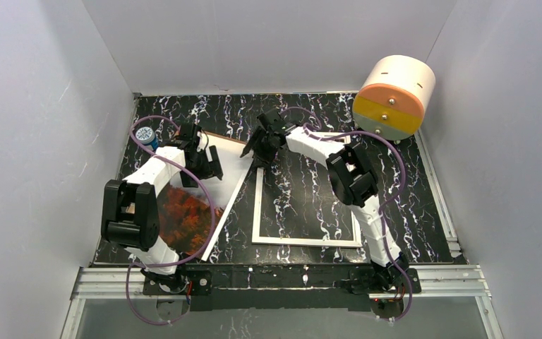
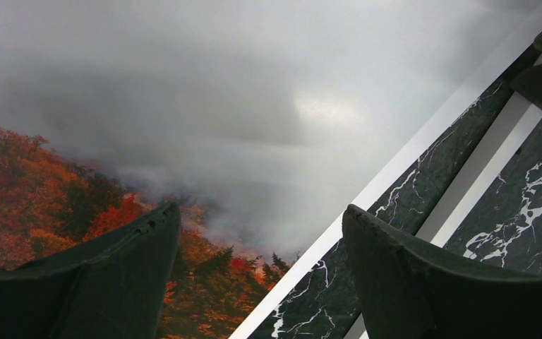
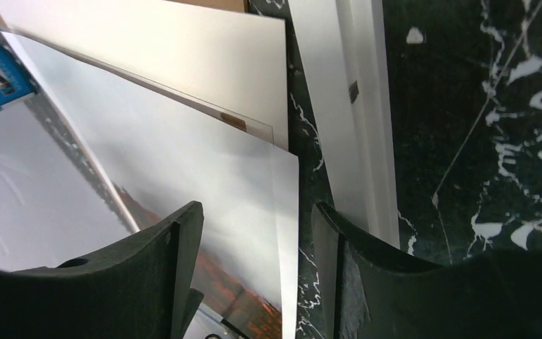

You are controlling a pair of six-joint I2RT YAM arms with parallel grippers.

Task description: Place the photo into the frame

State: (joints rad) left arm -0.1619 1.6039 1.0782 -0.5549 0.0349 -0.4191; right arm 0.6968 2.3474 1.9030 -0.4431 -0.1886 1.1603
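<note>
The photo [image 1: 190, 212], red-orange forest under grey mist with a white border, lies slanted on the left of the black marble table, partly under my left arm. The frame [image 1: 307, 241], a narrow white rim, lies flat to its right with marble showing through it. My left gripper [image 1: 209, 168] is open low over the photo [image 2: 205, 106]; both fingers are above the print. My right gripper [image 1: 261, 145] is open at the photo's far end, its fingers straddling the photo's edge [image 3: 286, 233] beside the frame rim [image 3: 353, 106].
A white-and-orange drum [image 1: 394, 95] stands at the back right. A blue-capped round object [image 1: 145, 135] sits at the back left by the wall. A pale sheet [image 3: 169, 42] and a brown board [image 3: 212, 3] lie under the photo's far end. Grey walls close in three sides.
</note>
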